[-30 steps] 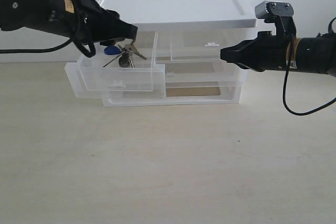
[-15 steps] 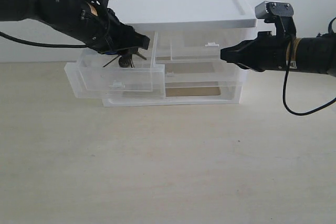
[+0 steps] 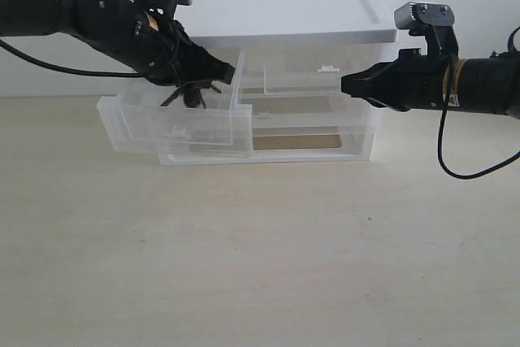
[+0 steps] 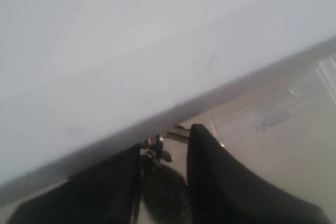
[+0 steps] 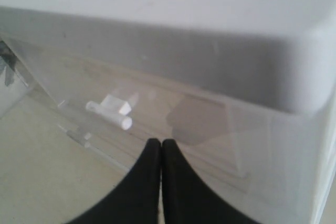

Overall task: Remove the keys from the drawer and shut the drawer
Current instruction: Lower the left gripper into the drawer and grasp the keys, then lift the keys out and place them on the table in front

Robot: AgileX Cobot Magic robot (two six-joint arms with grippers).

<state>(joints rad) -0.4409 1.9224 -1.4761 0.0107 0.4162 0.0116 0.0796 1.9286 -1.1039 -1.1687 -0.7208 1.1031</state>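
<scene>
The left half-width drawer of the white-topped unit stands pulled out, its small tab handle facing forward. My left gripper reaches over its back part, just under the unit's top. It is part open and closing around the keys, which lie in the drawer. In the left wrist view the keys sit between the two dark fingers of the left gripper; the blue fob is hidden. My right gripper is shut and empty, level with the right-hand drawer.
The right-hand half-width drawer is pushed in; its white tab lies just ahead of my shut right gripper. Below it the full-width drawer sticks out slightly. The unit stands on a pale wooden table.
My left arm has swung and dropped towards the drawer, reaching down to the keys already in it; the blue fob no longer shows. The drawer shifted slightly left. The right arm stayed still.
</scene>
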